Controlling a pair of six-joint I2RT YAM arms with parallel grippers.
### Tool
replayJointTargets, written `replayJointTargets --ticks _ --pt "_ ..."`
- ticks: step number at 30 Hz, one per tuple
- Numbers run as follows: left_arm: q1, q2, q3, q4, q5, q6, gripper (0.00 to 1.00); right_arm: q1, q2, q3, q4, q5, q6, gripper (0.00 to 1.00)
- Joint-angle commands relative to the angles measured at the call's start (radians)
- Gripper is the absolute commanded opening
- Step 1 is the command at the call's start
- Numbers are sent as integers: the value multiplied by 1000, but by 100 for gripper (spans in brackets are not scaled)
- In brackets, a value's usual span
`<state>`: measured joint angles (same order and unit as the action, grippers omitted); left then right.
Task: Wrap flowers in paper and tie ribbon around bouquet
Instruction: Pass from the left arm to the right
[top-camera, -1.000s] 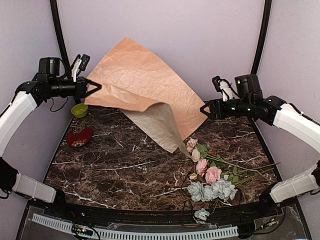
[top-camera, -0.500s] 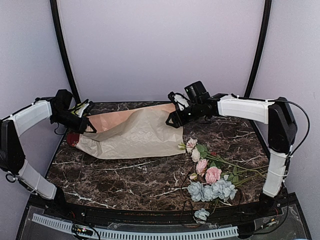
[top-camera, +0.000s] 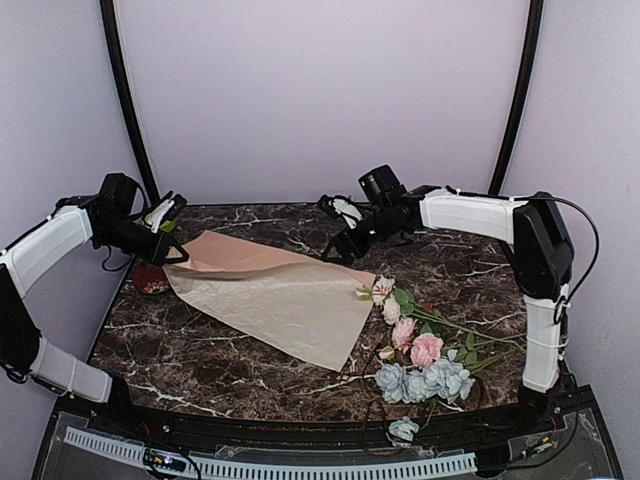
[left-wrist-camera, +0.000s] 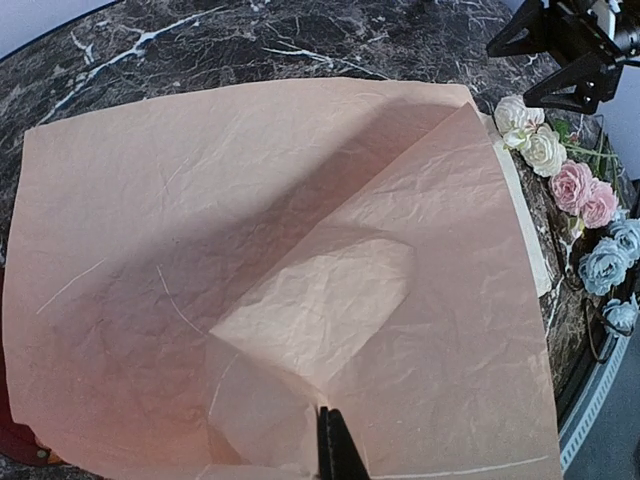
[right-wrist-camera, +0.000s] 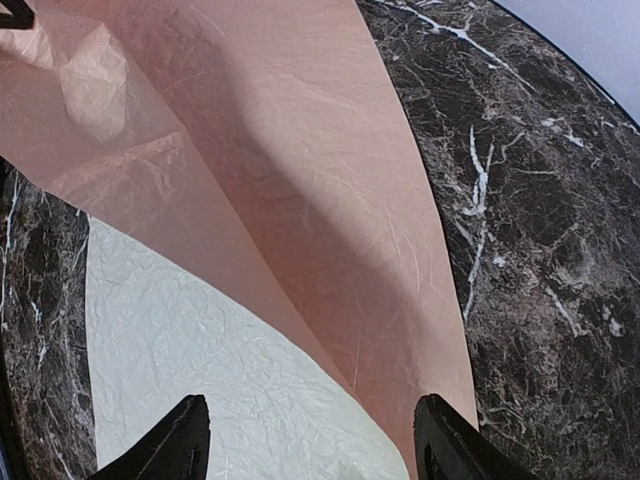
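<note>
Paper (top-camera: 290, 300) droops in a loose fold, left hand (top-camera: 178, 253) pinching one corner.

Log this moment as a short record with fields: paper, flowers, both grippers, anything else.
paper: spread across the marble table, beige and peach faces both showing
flowers: lying loose by the paper's right edge, not wrapped
left gripper: shut on the paper's left corner
right gripper: open, over the paper's far edge
red dish: partly hidden at the paper's left corner
</note>
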<state>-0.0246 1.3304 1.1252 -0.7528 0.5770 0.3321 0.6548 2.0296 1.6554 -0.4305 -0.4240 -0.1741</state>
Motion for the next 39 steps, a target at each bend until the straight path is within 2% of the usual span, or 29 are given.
replayJointTargets --ticks 1,5,8,12,18,23,24,25,29,30,31,33,35,39 --pt "-71 -41 -7 18 -42 82 0 -2 12 37 28 -112 -82 72" --pt "-75 -46 17 15 -57 85 0 36 46 74 -18 -147 -227 79" --pt "-75 -36 30 6 -65 84 0 56 60 83 -94 -190 -277 83" --pt "-76 -30 27 12 -68 88 0 96 61 26 -8 -83 -285 89" --pt "-77 -36 24 13 -71 86 0 105 196 197 -8 19 -278 88" --pt "-77 -48 14 20 -66 86 0 132 244 203 50 101 -304 83" --pt "-77 -47 15 18 -67 87 0 135 250 208 52 97 -302 76" --pt "-77 -46 16 16 -70 86 0 135 254 215 47 82 -297 63" --pt "-77 -42 17 25 -82 63 0 135 222 198 45 10 -285 6" --pt "-77 -39 18 33 -95 50 0 134 206 177 57 2 -278 0" --pt "-77 -38 18 51 -119 31 3 132 185 156 76 4 -268 0" --pt "-76 -36 21 89 -232 -19 31 120 155 130 103 19 -225 0" --pt "-78 -42 24 129 -320 -62 52 98 138 130 94 31 -173 0" --pt "-77 -95 44 206 -383 -116 73 36 111 135 58 82 -56 0"
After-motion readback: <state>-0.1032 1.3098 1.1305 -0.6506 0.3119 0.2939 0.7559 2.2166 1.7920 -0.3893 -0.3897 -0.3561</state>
